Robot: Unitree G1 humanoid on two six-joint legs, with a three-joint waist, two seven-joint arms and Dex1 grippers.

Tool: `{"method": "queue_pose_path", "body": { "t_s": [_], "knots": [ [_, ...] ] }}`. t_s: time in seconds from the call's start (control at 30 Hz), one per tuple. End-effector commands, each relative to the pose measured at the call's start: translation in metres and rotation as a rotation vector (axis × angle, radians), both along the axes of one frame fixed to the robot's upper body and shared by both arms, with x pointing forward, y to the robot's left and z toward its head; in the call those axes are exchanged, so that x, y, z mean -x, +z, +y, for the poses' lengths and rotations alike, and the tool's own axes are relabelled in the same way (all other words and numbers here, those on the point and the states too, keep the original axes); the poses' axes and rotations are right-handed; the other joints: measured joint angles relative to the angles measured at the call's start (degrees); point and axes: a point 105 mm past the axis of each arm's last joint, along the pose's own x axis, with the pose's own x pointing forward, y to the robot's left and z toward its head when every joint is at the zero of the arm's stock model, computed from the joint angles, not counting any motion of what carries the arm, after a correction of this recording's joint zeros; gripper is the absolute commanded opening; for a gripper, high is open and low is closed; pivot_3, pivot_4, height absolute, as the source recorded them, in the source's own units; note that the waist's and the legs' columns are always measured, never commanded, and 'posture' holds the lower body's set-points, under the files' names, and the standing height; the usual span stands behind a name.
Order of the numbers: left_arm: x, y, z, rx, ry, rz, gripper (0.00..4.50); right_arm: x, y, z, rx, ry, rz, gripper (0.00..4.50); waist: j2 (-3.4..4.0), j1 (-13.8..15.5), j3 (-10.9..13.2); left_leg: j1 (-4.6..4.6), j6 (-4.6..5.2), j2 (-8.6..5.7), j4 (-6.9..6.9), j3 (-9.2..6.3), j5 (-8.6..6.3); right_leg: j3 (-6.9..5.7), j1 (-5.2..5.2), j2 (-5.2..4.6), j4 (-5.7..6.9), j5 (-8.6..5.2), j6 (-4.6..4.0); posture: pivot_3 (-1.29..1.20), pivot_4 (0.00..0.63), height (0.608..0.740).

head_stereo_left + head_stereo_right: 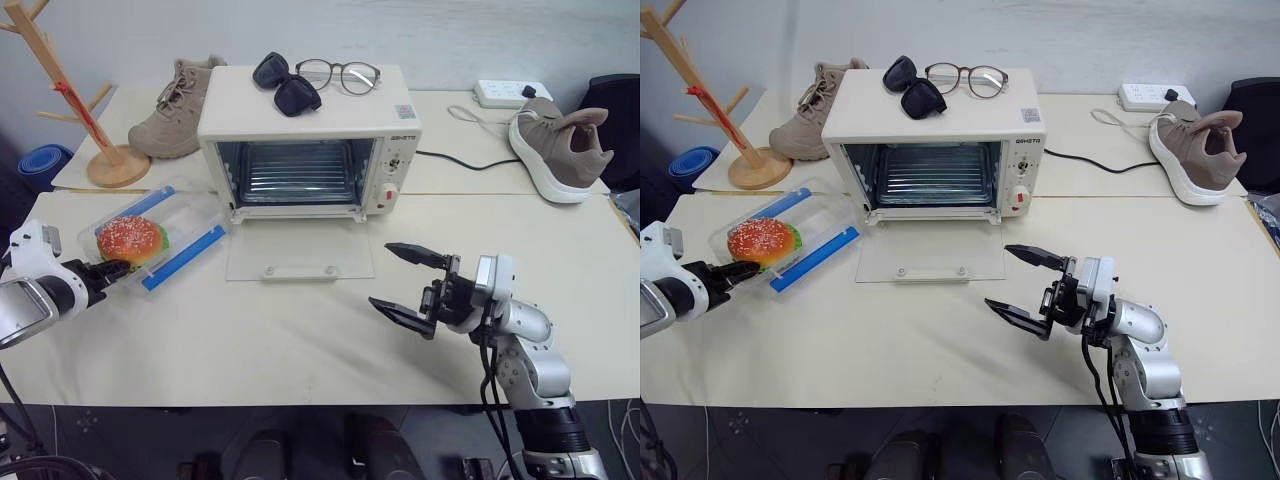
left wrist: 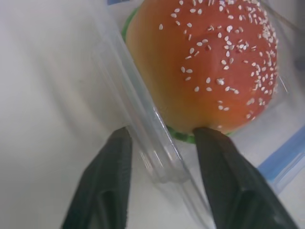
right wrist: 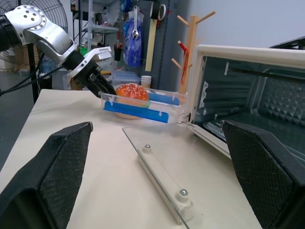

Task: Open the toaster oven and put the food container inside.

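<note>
The cream-white toaster oven (image 1: pixel 300 110) stands at the table's middle back, its glass door (image 1: pixel 300 252) folded down flat onto the table and the cavity showing wire racks. Just left of the door lies the clear food container (image 1: pixel 190 250) with blue clip strips, lidless, a sesame-bun burger (image 1: pixel 130 239) inside. My left gripper (image 1: pixel 108 270) meets the container's near left corner; in the left wrist view its fingers (image 2: pixel 102 186) straddle the clear wall, one outside, one inside against the burger. My right gripper (image 1: pixel 382 276) hovers open and empty to the right of the door, pointing left.
Sunglasses (image 1: pixel 285 82) and clear glasses (image 1: pixel 338 73) rest on the oven's top. A tan boot (image 1: pixel 178 105) and a wooden rack (image 1: pixel 95 130) stand at the back left. A grey sneaker (image 1: pixel 558 148), a power strip (image 1: pixel 510 93) and the oven's cable (image 1: pixel 470 163) are at the back right.
</note>
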Motion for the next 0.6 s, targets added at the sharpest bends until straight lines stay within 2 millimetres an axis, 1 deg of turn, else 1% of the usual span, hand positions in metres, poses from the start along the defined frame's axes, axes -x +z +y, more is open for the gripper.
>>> {"method": "queue_pose_path", "body": {
  "t_s": [0.03,0.1,0.13,0.23,0.3,0.37,0.4,0.5,0.6],
  "knots": [
    [0.002,0.012,0.014,-0.018,0.046,-0.030,0.85,-0.001,0.008,0.002,-0.006,0.002,-0.049,4.50,0.00,0.0,0.0,0.00,0.00,0.00,-0.01,0.00,0.00,0.00,0.00,0.00,0.00,0.00,0.00,0.00,0.150,0.740],
    [0.005,0.017,0.020,-0.030,0.052,-0.038,0.37,-0.002,0.008,0.003,-0.006,0.001,-0.050,4.50,0.00,0.1,0.0,0.00,0.00,0.00,-0.01,0.00,0.00,0.00,0.00,0.00,-0.01,0.00,0.00,0.00,0.150,0.740],
    [0.008,0.022,0.024,-0.048,0.048,-0.042,0.26,-0.003,0.008,0.003,-0.005,0.000,-0.051,4.50,-0.02,0.1,0.0,0.00,-0.01,0.00,-0.02,-0.01,0.00,-0.01,-0.01,0.00,-0.01,0.00,0.00,0.00,0.150,0.740],
    [0.023,0.035,0.038,-0.147,0.026,-0.017,0.26,-0.005,0.008,0.002,-0.001,-0.001,-0.051,4.50,-0.13,-0.2,0.0,-0.03,-0.01,0.00,-0.03,-0.01,0.00,-0.01,-0.03,-0.01,-0.03,0.00,0.00,0.00,0.150,0.740],
    [0.034,0.045,0.042,-0.171,-0.002,-0.007,0.26,-0.006,0.008,0.001,0.003,-0.002,-0.048,4.50,-0.14,-0.2,0.0,-0.02,-0.03,0.01,-0.14,0.04,0.01,0.04,-0.09,0.01,-0.03,-0.01,-0.02,0.00,0.150,0.740],
    [0.045,0.053,0.046,-0.243,-0.036,0.028,0.26,-0.008,0.007,-0.001,0.011,-0.005,-0.043,4.50,-0.14,-0.1,0.0,-0.03,-0.06,0.00,-0.29,0.06,0.05,0.04,-0.16,-0.01,-0.09,-0.03,-0.06,0.00,0.150,0.740],
    [0.048,0.056,0.044,-0.245,-0.062,0.028,0.26,-0.009,0.007,-0.002,0.015,-0.008,-0.041,4.50,-0.12,-0.1,0.0,-0.03,-0.08,0.01,-0.36,0.05,0.06,0.04,-0.17,-0.01,-0.10,-0.04,-0.07,0.00,0.150,0.740],
    [0.050,0.068,0.022,-0.238,-0.190,0.011,0.26,-0.011,0.003,-0.009,0.037,-0.028,-0.031,4.50,-0.10,0.4,0.1,-0.03,-0.09,0.00,-0.45,0.01,0.10,-0.01,-0.17,-0.05,-0.16,-0.06,-0.11,0.00,0.150,0.740],
    [0.044,0.073,-0.009,-0.239,-0.331,-0.003,0.26,-0.010,-0.006,-0.023,0.070,-0.059,-0.012,4.50,-0.11,0.8,0.1,-0.02,-0.05,-0.01,-0.43,-0.02,0.12,-0.03,-0.13,-0.10,-0.17,-0.06,-0.11,0.00,0.150,0.740]
  ]
}}
